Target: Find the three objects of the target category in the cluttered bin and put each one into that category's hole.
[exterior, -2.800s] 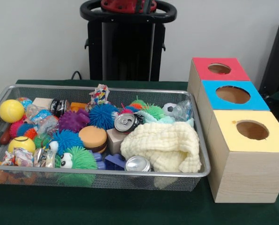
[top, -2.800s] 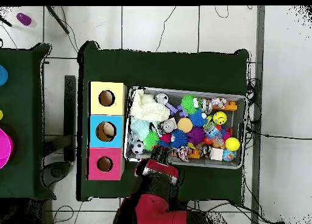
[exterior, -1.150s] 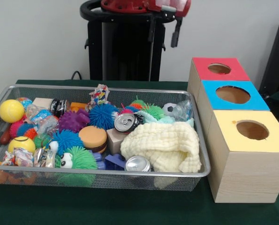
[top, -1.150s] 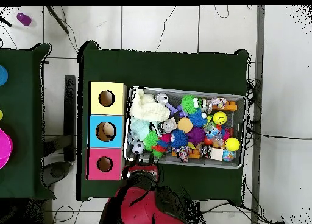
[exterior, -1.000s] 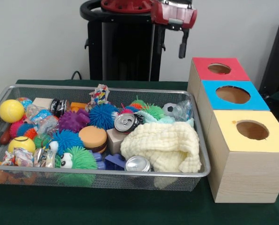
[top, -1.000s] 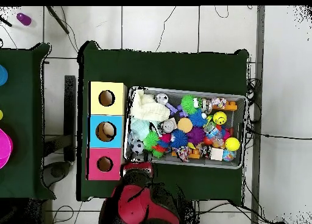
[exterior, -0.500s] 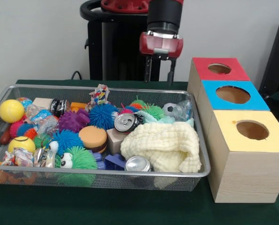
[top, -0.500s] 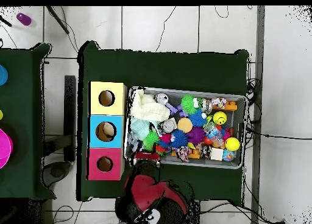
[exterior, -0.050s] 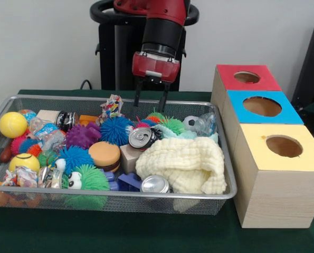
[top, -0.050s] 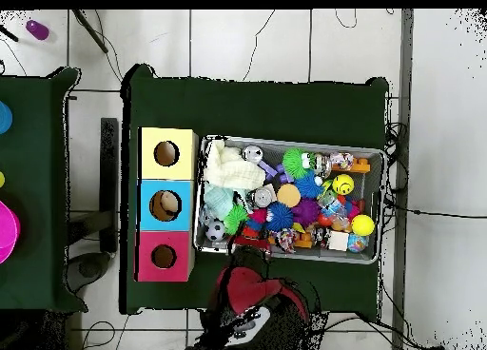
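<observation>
The bin (exterior, -0.050s: 228, 174) is fine silver wire mesh with a glossy metal rim, standing on a counter (exterior, -0.050s: 146, 232) covered in matt dark green cloth. Inside, a cream cloth (exterior, -0.050s: 183, 163) looks soft and waffle-textured beside shiny metal cans (exterior, -0.050s: 154, 184), while the boxes (exterior, -0.050s: 275, 197) show pale matt wood grain under smooth coloured tops.

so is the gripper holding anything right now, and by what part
Nothing is held. The gripper hangs open and empty above the far side of the wire bin, its fingers spread over the spiky balls, touching none of them.

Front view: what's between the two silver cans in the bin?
A wooden block and the edge of the cream cloth lie between the upper can and lower can.
</observation>
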Robot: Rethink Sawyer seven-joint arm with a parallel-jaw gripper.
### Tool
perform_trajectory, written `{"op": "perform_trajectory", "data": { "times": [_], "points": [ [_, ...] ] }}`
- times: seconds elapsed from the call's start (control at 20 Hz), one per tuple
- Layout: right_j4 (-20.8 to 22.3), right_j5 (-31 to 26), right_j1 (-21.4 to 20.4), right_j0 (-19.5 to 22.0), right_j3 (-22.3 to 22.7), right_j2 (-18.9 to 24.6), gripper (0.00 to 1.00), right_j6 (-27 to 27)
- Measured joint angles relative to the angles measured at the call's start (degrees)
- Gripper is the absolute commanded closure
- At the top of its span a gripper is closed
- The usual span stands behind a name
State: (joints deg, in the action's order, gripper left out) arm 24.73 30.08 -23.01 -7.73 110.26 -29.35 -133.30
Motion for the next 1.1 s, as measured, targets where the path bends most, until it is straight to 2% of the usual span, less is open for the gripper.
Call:
{"op": "perform_trajectory", "data": {
  "times": [0.5,1.1],
  "points": [
    [-1.92,-0.09,0.8,0.05,-3.25,-1.07,0.0,0.0],
    [-4.65,-3.81,0.16,0.04,-8.6,-1.07,0.0,0.0]
  ]
}}
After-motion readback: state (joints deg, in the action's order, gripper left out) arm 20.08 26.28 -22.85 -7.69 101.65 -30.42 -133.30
